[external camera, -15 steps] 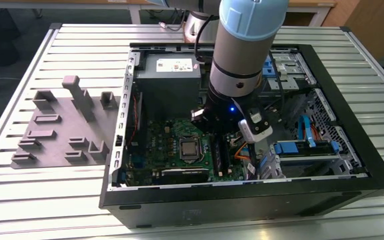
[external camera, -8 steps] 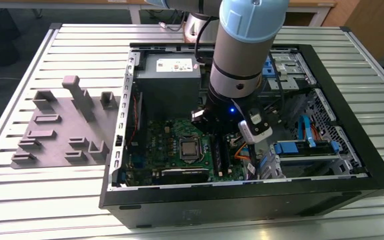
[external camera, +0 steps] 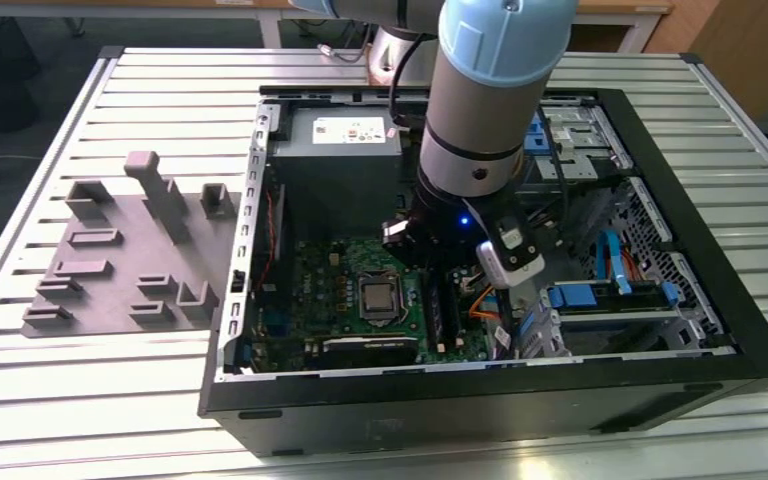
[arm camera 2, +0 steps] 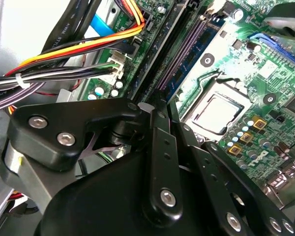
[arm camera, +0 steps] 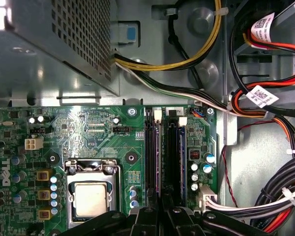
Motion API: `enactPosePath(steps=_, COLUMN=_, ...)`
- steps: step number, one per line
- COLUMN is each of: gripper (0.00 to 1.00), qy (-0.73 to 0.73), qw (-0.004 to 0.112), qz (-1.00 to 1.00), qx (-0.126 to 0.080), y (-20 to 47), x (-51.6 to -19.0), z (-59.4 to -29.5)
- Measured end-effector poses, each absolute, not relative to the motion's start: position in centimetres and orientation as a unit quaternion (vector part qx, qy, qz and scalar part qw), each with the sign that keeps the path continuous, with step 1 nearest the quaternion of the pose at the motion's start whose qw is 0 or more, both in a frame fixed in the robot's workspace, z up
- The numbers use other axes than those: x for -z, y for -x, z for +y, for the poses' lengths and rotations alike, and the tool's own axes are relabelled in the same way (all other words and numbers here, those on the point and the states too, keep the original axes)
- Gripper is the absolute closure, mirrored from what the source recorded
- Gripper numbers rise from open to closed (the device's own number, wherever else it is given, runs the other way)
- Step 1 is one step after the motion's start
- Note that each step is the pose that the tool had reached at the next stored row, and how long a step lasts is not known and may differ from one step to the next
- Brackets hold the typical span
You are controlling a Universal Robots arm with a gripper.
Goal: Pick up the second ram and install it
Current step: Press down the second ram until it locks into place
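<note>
Black-linked gripper (arm camera 2: 155, 105) is seen low over the motherboard (arm camera: 88, 132), fingers drawn together, nothing visible between them. Blue-edged second ram (arm camera: 182, 157) is judged to be standing edge-up in its slot, just ahead of the fingertips, with its long axis running straight away from them and the processor socket (arm camera: 91, 196) alongside.

Slatted metal table (external camera: 117, 75), computer case (external camera: 491, 395), grey holder (external camera: 124, 250)

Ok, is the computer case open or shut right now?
Open. The computer case lies with its side panel off, so the motherboard shows from above and the arm reaches inside.
</note>
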State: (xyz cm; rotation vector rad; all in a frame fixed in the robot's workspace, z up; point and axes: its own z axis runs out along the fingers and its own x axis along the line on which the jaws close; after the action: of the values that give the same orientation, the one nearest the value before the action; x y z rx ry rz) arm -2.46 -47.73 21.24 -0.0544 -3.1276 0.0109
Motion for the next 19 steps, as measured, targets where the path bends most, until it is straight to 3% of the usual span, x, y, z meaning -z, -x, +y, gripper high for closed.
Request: enactPosePath(steps=19, gripper=0.86, qy=0.008, qw=0.007, qz=-1.0, qx=-0.004, y=2.43, x=-21.02, z=-47.67)
